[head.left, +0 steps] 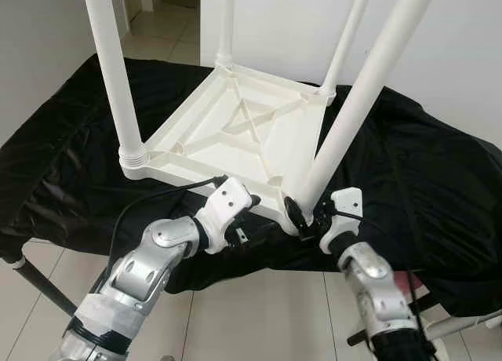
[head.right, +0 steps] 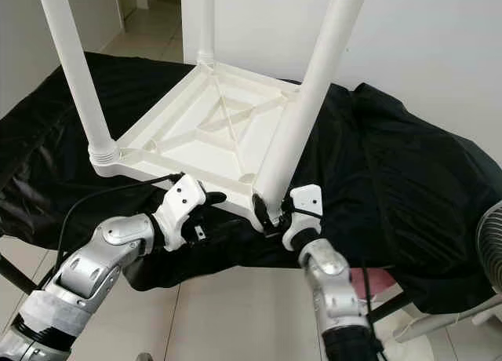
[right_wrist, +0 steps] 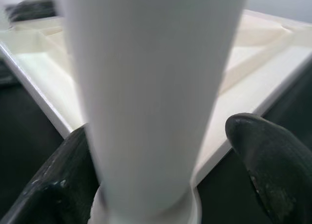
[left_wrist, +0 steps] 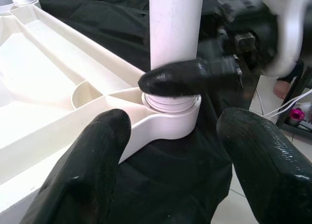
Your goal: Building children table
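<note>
Right gripper: at 5 o'clock in the head views, has its fingers point(right_wrist: 265, 170) set on either side of the near leg point(head.left: 357, 102) just above its socket, open around it.
Left gripper point(head.left: 235, 212): at 6 o'clock, beside the near edge of the table; its fingers point(left_wrist: 97, 160) stand apart, holding nothing, pointed at the same corner socket.
Near leg: white tube rising from the near corner, leaning toward 1 o'clock out of frame.
Children table point(head.left: 235, 133): white plastic, lying upside down at the centre, ribbed underside facing up.
Left leg point(head.left: 114, 71): upright in the 9 o'clock corner, threaded collar at its base.
Far legs point(head.left: 226, 23): two more stand in the corners toward 12 and 1 o'clock.
Tabletop point(head.left: 423, 173): draped in a black cloth, carrying the table, running from 9 to 3 o'clock.
Floor point(head.left: 259, 314): pale tiles, at 6 o'clock below and at 11 o'clock beyond.
</note>
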